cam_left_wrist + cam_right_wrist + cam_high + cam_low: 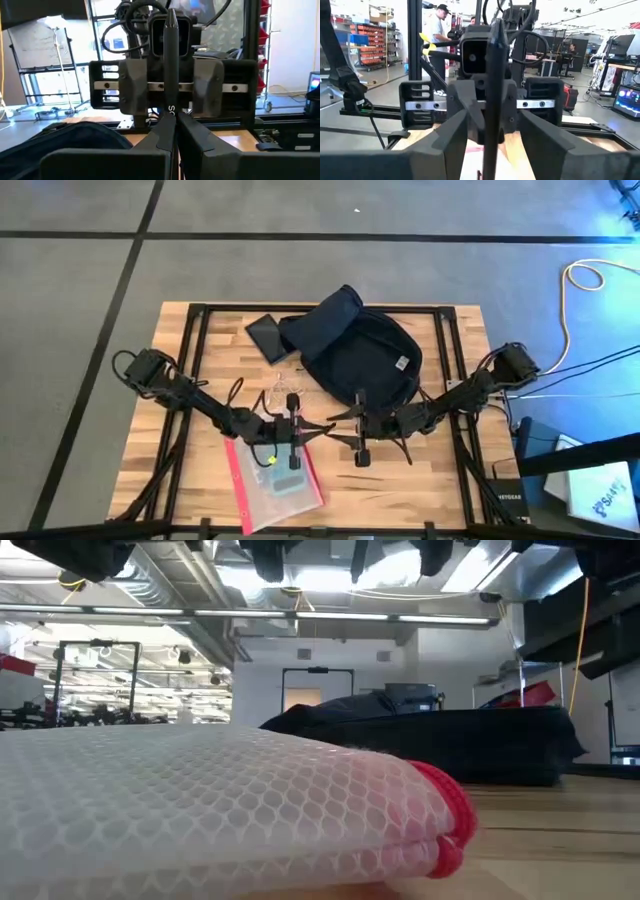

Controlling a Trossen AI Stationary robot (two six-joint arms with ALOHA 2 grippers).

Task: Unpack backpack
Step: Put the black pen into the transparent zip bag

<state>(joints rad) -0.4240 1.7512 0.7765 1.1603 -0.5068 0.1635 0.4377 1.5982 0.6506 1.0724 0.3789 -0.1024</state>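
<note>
The backpack [360, 350] lies flat at the far middle of the surface [450, 480], soft and floppy, so it will sag when lifted; its rim or flap is a good place to take hold. The left end effector [297, 430] and right end effector [358, 430] face each other just in front of it, the left closed and the right spread, holding nothing.
</note>
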